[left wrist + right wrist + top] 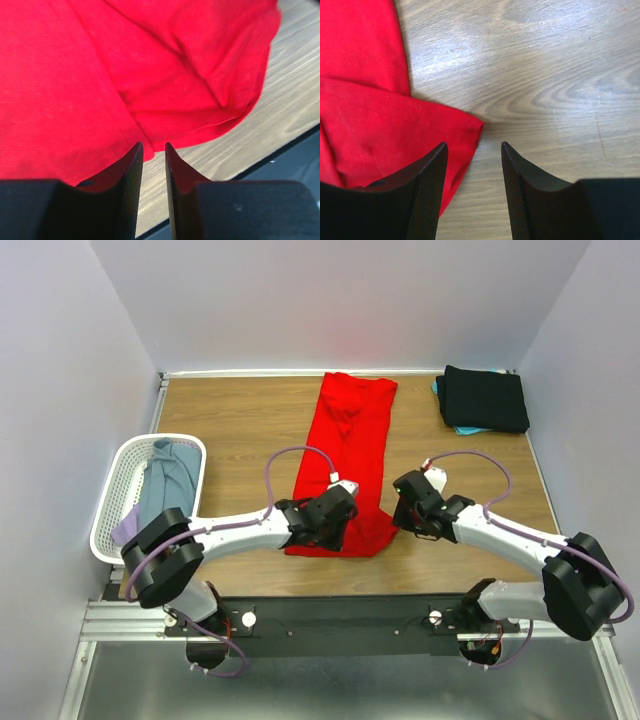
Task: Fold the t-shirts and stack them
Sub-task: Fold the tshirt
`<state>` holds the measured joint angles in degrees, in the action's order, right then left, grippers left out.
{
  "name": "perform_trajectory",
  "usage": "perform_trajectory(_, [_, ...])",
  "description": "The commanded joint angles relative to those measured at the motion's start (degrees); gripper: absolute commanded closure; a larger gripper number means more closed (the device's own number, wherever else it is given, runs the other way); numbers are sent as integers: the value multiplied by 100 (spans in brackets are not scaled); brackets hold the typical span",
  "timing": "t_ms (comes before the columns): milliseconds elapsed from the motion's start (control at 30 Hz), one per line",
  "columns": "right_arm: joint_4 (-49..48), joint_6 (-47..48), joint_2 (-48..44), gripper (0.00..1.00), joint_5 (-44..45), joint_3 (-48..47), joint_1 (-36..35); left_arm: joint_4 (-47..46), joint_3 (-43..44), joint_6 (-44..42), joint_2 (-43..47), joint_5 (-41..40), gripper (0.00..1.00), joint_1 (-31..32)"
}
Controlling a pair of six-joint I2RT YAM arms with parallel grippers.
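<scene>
Robot lab work cell — wood-grain table [240,420] boxed in by plain pale walls [60,390] on three sides, bare aluminium rail [120,620] along the table's near edge, left arm [240,530] and right arm [500,535] mounted there — purple cables [267,480] looping off both

White arms [245,530], black joints [160,562], purple cables [290,452]

A bright red t-shirt [345,455] lies in a long narrow strip mid-tabletop [240,420], its near end rumpled. Far right, a folded black shirt [485,398] covers a teal one [462,428]. Grey-blue [168,480] and lavender [126,528] shirts sit crumpled in the left basket [115,495].
</scene>
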<state>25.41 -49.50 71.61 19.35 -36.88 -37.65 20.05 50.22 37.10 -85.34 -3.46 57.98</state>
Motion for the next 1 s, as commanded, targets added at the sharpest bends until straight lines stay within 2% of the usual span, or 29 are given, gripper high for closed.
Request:
perform_trajectory(0, [-281,-113,151,46,-37,94,21,-54,-56,34,-237,-549,68,161])
perform_trajectory(267, [-449,-104,142,46,-116,182,21,86,-56,192,-448,-1024,66,311])
perform_trajectory(533, [-511,-96,37,45,-142,261,21,51,-56,271,-686,-902,66,504])
perform_trajectory(633, [-519,-78,63,45,-134,269,21,95,-73,306,-703,-875,70,557])
perform_trajectory(667, [-528,-78,63,45,-134,269,21,156,-91,324,-686,-875,77,557])
perform_trajectory(800, [-546,-87,72,45,-107,287,21,305,-170,368,-537,-901,91,566])
perform_trajectory(833, [-554,-87,72,45,-99,296,21,350,-205,385,-458,-928,98,566])
perform_trajectory(967, [-563,-87,116,45,-64,304,30,526,-266,359,-282,-911,100,566])
